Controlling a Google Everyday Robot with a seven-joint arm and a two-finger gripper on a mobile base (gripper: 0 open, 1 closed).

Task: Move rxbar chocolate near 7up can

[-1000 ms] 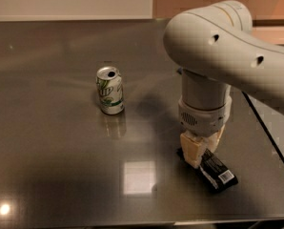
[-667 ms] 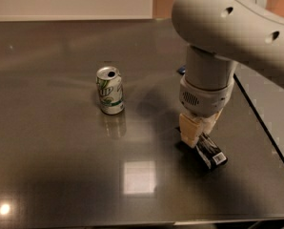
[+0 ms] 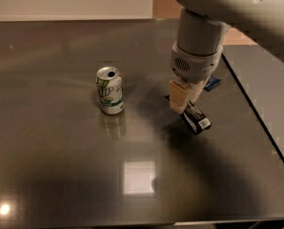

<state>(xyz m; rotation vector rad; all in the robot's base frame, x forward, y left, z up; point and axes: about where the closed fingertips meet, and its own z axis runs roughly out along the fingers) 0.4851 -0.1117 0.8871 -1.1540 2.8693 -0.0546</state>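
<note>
The 7up can [image 3: 109, 90], white and green with a silver top, stands upright left of the table's middle. The rxbar chocolate [image 3: 196, 119], a long black wrapper with a white barcode patch at its near end, sits to the can's right. My gripper [image 3: 181, 107] hangs from the big white arm and its tan fingers [image 3: 178, 97] are shut on the bar's far end. The bar slants down toward the front right from the fingers. Roughly a can's height of bare table separates the bar from the can.
A small blue wrapper [image 3: 212, 83] lies just behind and right of the gripper, partly hidden by the arm. The dark glossy table [image 3: 61, 166] ends at an edge on the right [image 3: 256, 123] and along the front.
The gripper has moved back and to the left, toward the can, carrying the rxbar chocolate with it. The can has not moved.
</note>
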